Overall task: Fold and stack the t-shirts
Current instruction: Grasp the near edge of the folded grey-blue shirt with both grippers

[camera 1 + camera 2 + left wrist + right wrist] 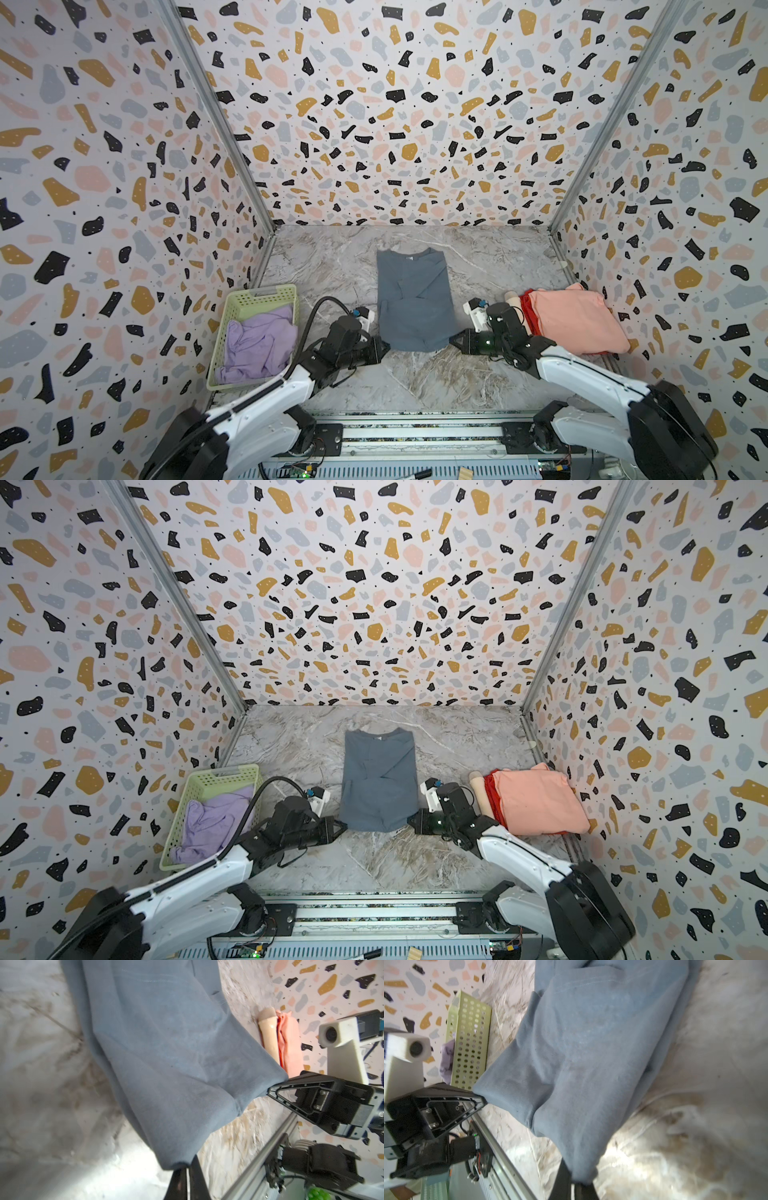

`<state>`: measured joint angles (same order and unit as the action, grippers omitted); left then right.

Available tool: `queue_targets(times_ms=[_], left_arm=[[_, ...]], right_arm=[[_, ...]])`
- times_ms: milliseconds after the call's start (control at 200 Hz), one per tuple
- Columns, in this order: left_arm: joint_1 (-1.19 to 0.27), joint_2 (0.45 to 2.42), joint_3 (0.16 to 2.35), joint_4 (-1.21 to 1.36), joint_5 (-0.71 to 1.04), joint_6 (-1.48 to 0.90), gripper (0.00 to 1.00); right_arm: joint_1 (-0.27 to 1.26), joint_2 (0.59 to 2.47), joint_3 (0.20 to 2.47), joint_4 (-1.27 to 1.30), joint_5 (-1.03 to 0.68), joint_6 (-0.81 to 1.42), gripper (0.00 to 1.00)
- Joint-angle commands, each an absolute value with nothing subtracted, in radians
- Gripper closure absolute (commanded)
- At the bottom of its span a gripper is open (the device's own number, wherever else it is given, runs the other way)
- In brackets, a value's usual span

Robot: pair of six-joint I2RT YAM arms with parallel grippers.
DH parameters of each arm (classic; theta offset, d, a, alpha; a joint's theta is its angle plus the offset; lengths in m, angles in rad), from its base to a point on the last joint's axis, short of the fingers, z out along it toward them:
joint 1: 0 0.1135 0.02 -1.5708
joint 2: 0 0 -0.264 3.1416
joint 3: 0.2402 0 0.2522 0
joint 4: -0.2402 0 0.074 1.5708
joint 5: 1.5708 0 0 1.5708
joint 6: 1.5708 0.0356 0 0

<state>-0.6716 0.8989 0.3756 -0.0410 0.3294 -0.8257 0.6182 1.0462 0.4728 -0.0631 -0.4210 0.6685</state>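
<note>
A slate blue-grey t-shirt (413,299) (380,779) lies narrow-folded lengthwise on the marble table, collar at the far end. My left gripper (388,347) (188,1164) is shut on its near left hem corner. My right gripper (451,343) (577,1180) is shut on the near right corner. Both corners are pinched and slightly lifted off the table. A folded salmon pink t-shirt (577,318) lies on a red t-shirt (528,311) at the right wall. A crumpled lilac t-shirt (257,345) fills the basket.
The pale green lattice basket (262,296) stands against the left wall. A cream cylinder (513,298) lies beside the red and pink stack. A metal rail (415,432) runs along the table's front edge. Patterned walls close in three sides.
</note>
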Motion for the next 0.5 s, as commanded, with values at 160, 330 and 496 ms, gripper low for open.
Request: queue_targets(times_ms=[160,330,496], left_arm=[[-0.759,0.734,0.441,-0.123,0.281,-0.961,1.00],[-0.752,0.863,0.621,-0.166,0.189,-0.804,1.00],[-0.656,1.004,0.747,-0.152,0.204,-0.683,1.00]], right_arm=[[0.716,0.831,0.545,-0.317,-0.296,0.698,1.00],[0.703,0.937,0.654,-0.206,-0.229,0.640,1.00],[0.638,1.104,0.784,-0.135,-0.253,0.569,1.00]])
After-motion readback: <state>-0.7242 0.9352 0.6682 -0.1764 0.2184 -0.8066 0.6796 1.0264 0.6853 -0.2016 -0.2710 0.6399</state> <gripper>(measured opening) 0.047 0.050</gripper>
